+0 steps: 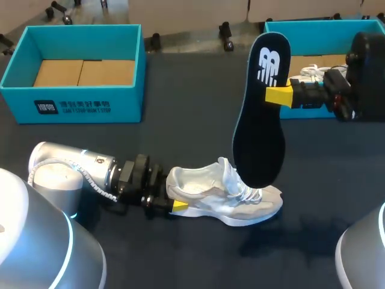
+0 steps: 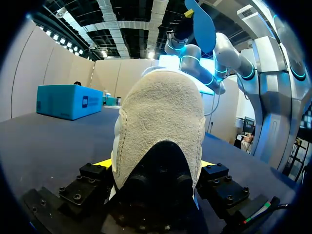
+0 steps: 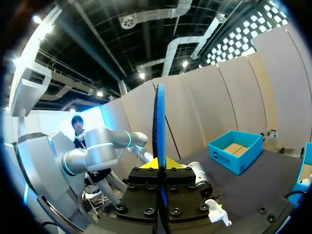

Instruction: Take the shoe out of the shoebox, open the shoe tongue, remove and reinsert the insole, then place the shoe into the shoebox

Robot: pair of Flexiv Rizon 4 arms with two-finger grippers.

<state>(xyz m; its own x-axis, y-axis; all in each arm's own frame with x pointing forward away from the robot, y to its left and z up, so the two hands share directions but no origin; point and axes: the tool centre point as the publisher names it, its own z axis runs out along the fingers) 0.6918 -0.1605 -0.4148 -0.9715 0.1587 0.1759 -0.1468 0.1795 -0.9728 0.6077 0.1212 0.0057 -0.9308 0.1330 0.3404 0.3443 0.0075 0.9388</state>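
Right wrist view shows insole point(image 3: 159, 141) edge-on; head view, broadside.

White-grey shoe point(image 1: 225, 195) lies upright on the tabletop, heel clamped between the fingers of the left gripper point(image 1: 174, 197), toe pointing away from it. Black insole point(image 1: 260, 114), white logo, blue edge, held upright in the right gripper point(image 1: 272, 95), pinched near its heel end, toe end down high above the shoe. Teal open shoebox point(image 1: 78, 102) well beyond the left gripper; second teal box point(image 1: 313, 27) behind the right gripper.
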